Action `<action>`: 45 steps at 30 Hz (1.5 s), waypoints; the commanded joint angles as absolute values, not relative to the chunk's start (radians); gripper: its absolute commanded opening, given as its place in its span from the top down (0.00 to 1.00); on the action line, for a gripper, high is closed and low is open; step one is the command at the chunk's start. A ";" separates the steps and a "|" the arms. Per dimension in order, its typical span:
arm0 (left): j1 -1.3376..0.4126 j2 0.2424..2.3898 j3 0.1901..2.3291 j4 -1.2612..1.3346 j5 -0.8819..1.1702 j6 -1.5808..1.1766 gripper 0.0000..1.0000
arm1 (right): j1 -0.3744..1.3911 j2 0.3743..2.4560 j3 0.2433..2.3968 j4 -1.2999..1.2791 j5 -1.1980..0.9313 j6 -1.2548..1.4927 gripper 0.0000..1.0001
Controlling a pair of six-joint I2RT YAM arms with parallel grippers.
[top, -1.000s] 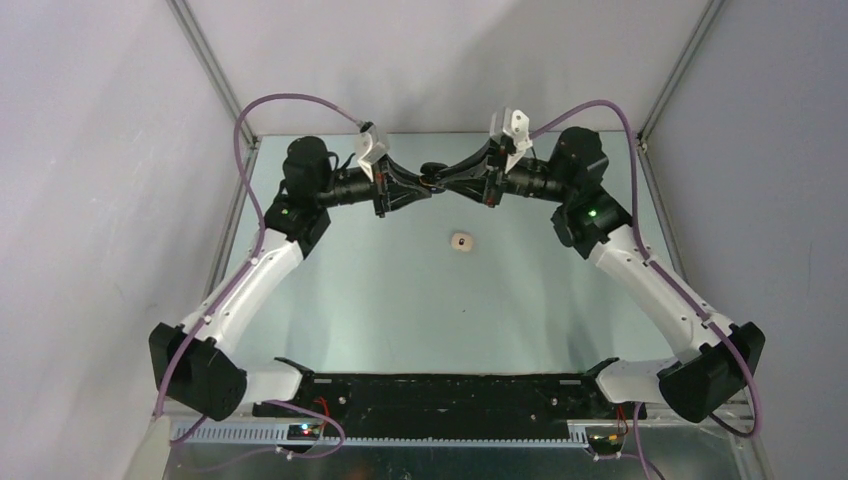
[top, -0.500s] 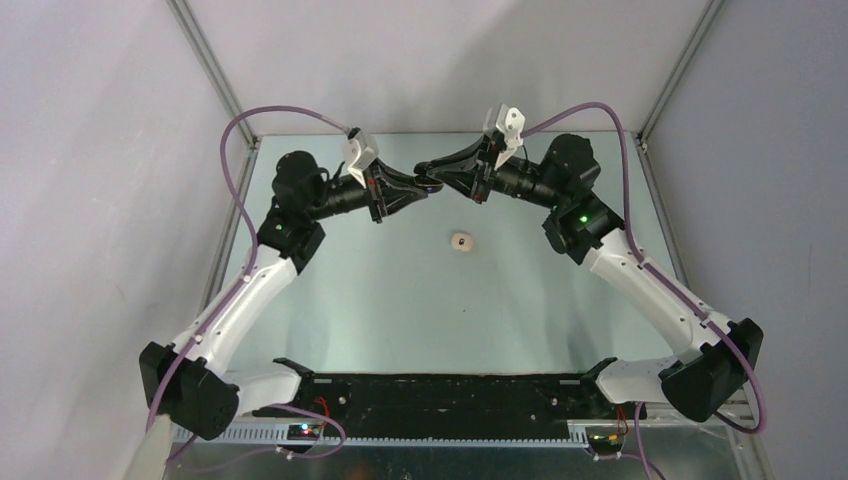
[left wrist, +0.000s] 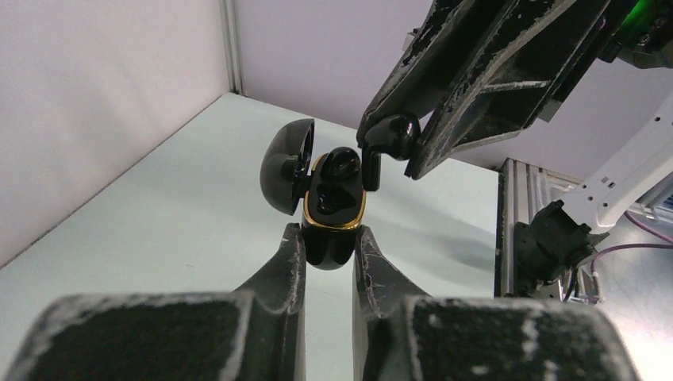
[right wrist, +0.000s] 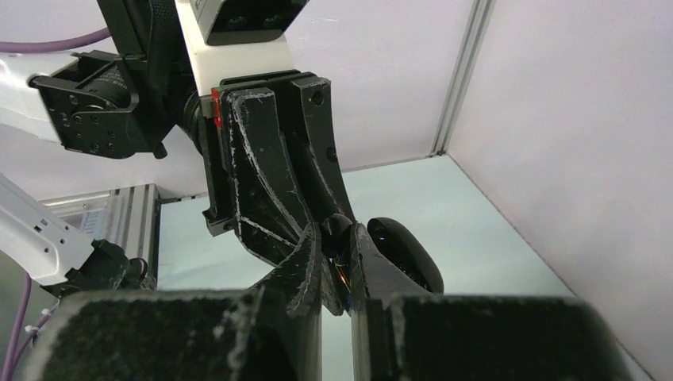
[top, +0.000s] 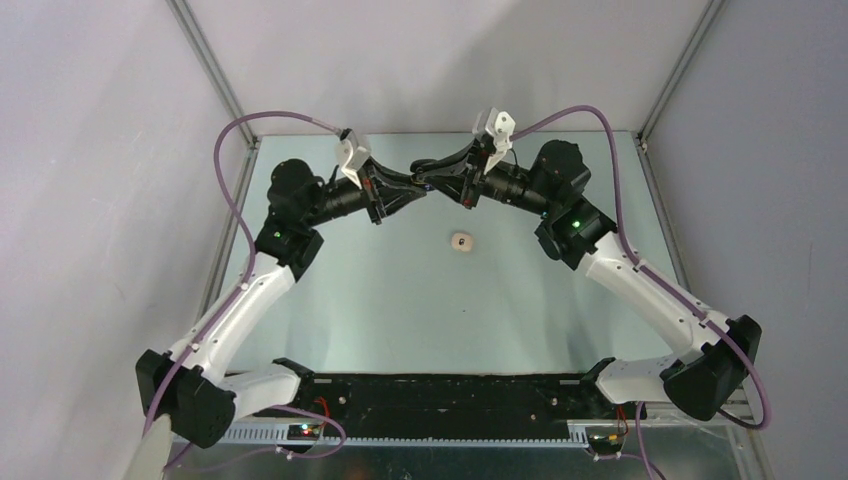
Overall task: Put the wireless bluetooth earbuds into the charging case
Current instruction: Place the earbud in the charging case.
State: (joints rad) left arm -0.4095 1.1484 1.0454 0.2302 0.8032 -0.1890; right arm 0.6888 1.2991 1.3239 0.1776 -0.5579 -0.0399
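Observation:
My left gripper [left wrist: 328, 236] is shut on a black charging case [left wrist: 332, 208] with a gold rim, held above the table with its lid [left wrist: 284, 167] open. One black earbud [left wrist: 343, 162] sits in the case. My right gripper [right wrist: 340, 240] is shut on another black earbud [left wrist: 387, 137], held just above the case's right side with its stem pointing down. In the right wrist view this earbud [right wrist: 336, 230] shows between my fingers, with the lid [right wrist: 406, 255] beside it. In the top view the two grippers meet tip to tip, left [top: 412, 186] and right [top: 428, 170].
A small cream-white rounded piece [top: 461, 241] lies on the pale green table [top: 420, 300] in front of the grippers. Grey walls and metal frame posts [top: 210, 70] enclose the back and sides. The left arm's fingers [right wrist: 266, 190] fill the middle of the right wrist view.
Both wrists have shifted slightly left while staying tip to tip. The left arm's elbow has swung further left. The case and the earbud are still held.

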 commanded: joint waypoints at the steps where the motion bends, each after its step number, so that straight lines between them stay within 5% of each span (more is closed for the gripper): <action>1: -0.418 1.109 1.036 0.293 0.781 -0.223 1.00 | 0.716 1.302 1.328 0.213 -0.494 -0.038 1.00; 45: -0.391 1.073 1.009 0.340 0.775 -0.238 1.00 | 0.770 1.327 1.328 0.162 -0.328 -0.126 0.95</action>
State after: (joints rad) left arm -0.4011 1.1172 1.0107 0.2687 0.7723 -0.2203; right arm 0.7654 1.3296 1.3239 0.1772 -0.3786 -0.1123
